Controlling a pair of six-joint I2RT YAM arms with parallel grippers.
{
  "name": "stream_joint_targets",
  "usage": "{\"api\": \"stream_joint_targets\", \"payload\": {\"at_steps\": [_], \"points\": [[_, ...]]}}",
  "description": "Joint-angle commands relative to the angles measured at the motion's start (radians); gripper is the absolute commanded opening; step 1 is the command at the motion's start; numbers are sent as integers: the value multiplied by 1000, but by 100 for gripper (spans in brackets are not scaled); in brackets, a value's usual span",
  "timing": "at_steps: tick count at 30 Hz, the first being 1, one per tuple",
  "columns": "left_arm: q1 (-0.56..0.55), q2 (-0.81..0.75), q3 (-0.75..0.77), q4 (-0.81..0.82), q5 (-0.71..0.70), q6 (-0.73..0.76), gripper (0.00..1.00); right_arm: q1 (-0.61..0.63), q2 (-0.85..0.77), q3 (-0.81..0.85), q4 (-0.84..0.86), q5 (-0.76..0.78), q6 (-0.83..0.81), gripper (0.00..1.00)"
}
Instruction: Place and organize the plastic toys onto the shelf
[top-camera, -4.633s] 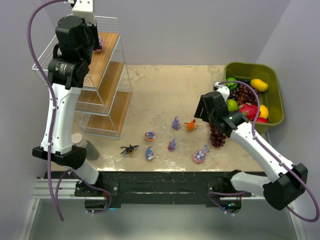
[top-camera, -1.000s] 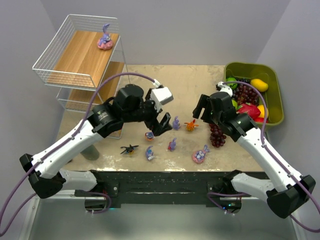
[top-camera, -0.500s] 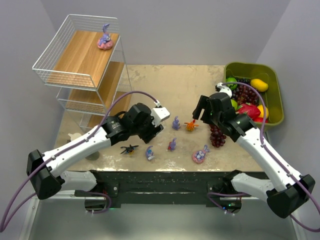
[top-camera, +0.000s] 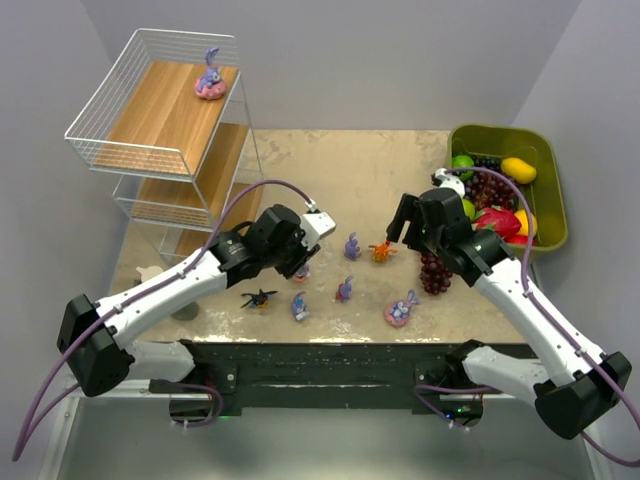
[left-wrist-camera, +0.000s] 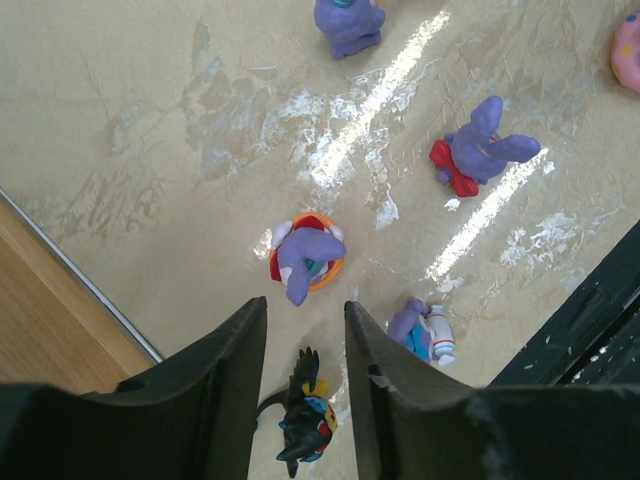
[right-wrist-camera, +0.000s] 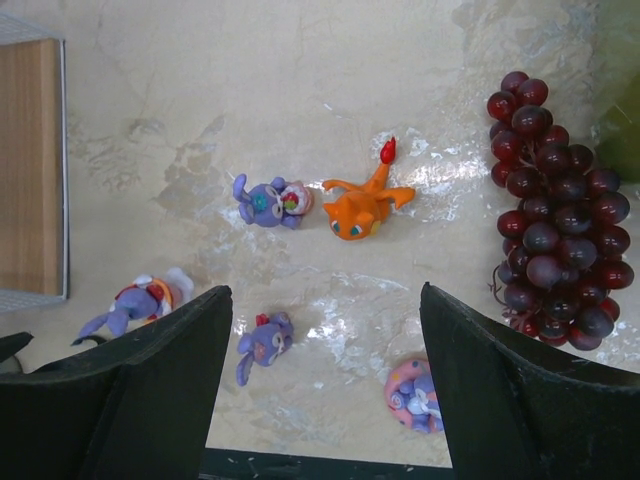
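Observation:
The white wire shelf (top-camera: 150, 110) stands at the far left with one purple bunny on a pink base (top-camera: 209, 80) on its top board. Several toys lie on the table: a black insect (top-camera: 258, 298), a blue bunny (top-camera: 299, 306), purple bunnies (top-camera: 344, 290) (top-camera: 352, 246), an orange figure (top-camera: 381, 250) and a pink-based one (top-camera: 400, 310). My left gripper (top-camera: 298, 262) is open low over a bunny on an orange base (left-wrist-camera: 305, 258); the black insect (left-wrist-camera: 308, 420) shows between its fingers (left-wrist-camera: 220, 380). My right gripper (top-camera: 400, 225) is open wide and empty above the orange figure (right-wrist-camera: 365, 205).
A dark grape bunch (top-camera: 435, 272) lies right of the toys, next to my right arm. The olive-green bin (top-camera: 505, 140) with fruits sits at the far right. The shelf's lowest board (right-wrist-camera: 30, 160) lies left of the toys. The table's black front edge runs just below them.
My left arm came off the shelf's top, leaving a bunny there, and has dropped down and right onto the toy group. The right arm has barely moved.

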Motion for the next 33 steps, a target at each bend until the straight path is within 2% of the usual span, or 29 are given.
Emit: {"api": "stream_joint_targets", "payload": {"at_steps": [1,15,28,33], "points": [[61,-1,-8,35,105,37,39,-2,-27,-8,1,5,0,79],[81,66,-24,12,222,69,41,-1,-41,-35,2,12,20,79],[81,132,-30,30,131,65,41,-1,-26,-21,-1,32,1,79],[81,151,-33,35,115,55,33,-2,-23,-20,2,38,-5,79]]}}
